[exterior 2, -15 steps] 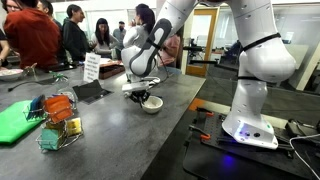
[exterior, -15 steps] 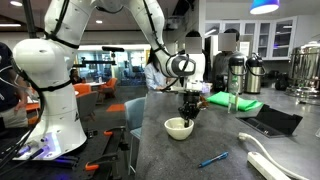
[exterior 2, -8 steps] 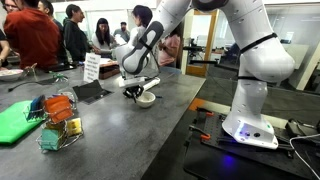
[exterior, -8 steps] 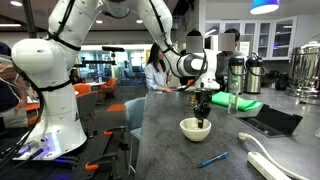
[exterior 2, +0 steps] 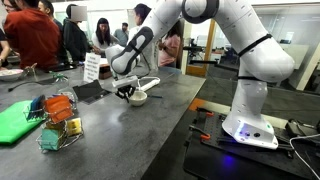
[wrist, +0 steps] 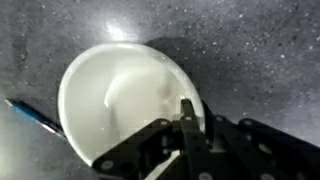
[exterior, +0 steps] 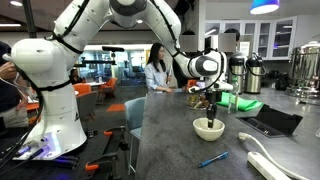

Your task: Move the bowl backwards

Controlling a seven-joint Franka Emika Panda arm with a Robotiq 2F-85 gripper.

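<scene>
The cream-white bowl (exterior: 208, 128) sits on the dark grey counter in both exterior views; it also shows under the arm (exterior 2: 138, 97). My gripper (exterior: 210, 117) is shut on the bowl's rim, one finger inside and one outside. In the wrist view the bowl (wrist: 120, 95) fills the left centre and the gripper (wrist: 190, 125) pinches its right-hand rim. The bowl looks empty.
A blue pen (exterior: 212, 159) lies on the counter near the bowl, also in the wrist view (wrist: 35, 118). A white power strip (exterior: 275, 165), a black tablet (exterior: 268, 121), green cloth (exterior: 236, 102) and thermoses (exterior: 245, 72) stand around. A wire basket (exterior 2: 55, 120) is nearby.
The gripper has carried the bowl steadily across the counter, to the right in one exterior view and to the left, toward the tablet, in the other. It stays shut on the rim.
</scene>
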